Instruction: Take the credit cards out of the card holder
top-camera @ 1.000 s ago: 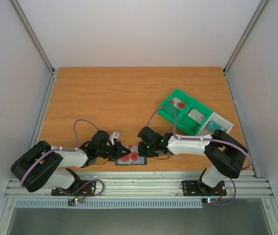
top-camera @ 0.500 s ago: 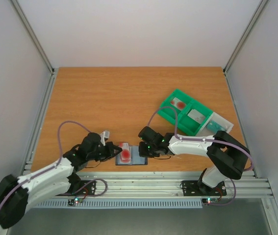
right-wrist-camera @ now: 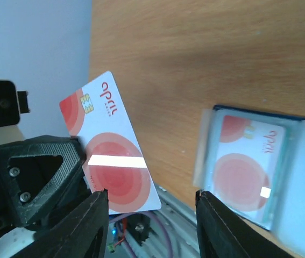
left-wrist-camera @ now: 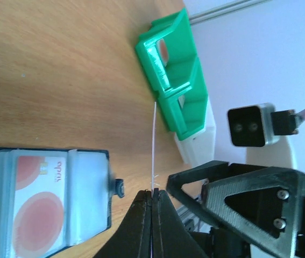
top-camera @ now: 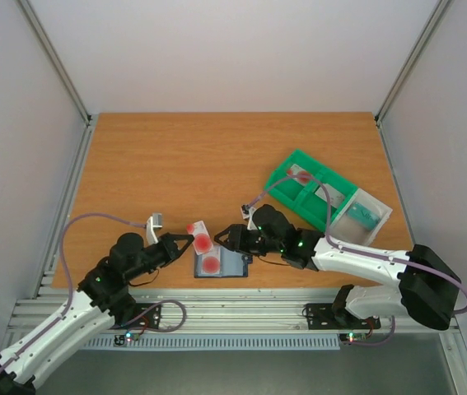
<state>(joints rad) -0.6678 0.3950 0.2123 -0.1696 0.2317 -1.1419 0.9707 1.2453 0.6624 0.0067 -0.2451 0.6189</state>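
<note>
Left pincer (top-camera: 187,239) is raised near the front of the table (top-camera: 175,164), left of centre; it is closed on a card (top-camera: 199,234), whitish with red round blotches, nipped at one end and held up off the wood. From the left wrist we see that card edge-on, a thin white line rising from the shut fingertips; from the right wrist we see its face, with a chip and small red print at the top and a glare stripe across the big blotch.

Just right of it and nearer the front edge, the wallet (top-camera: 231,265) lies open and flat on the table; it is slate-blue and apart from the held card, with a small dark tab on one edge. A second card (top-camera: 210,265) with the same red blotch sits in its left panel behind a clear pocket.

Right pincer (top-camera: 226,238) hovers at the wallet's far edge, facing the left pincer; jaws stand apart, gripping nothing; it is well clear of the wallet.

Further right, the green tray (top-camera: 291,161) sits angled, well apart from the wallet. A third card (top-camera: 302,174), whitish with a red blotch, lies in its far compartment; something teal lies in the pale end section at its near right end.
</note>
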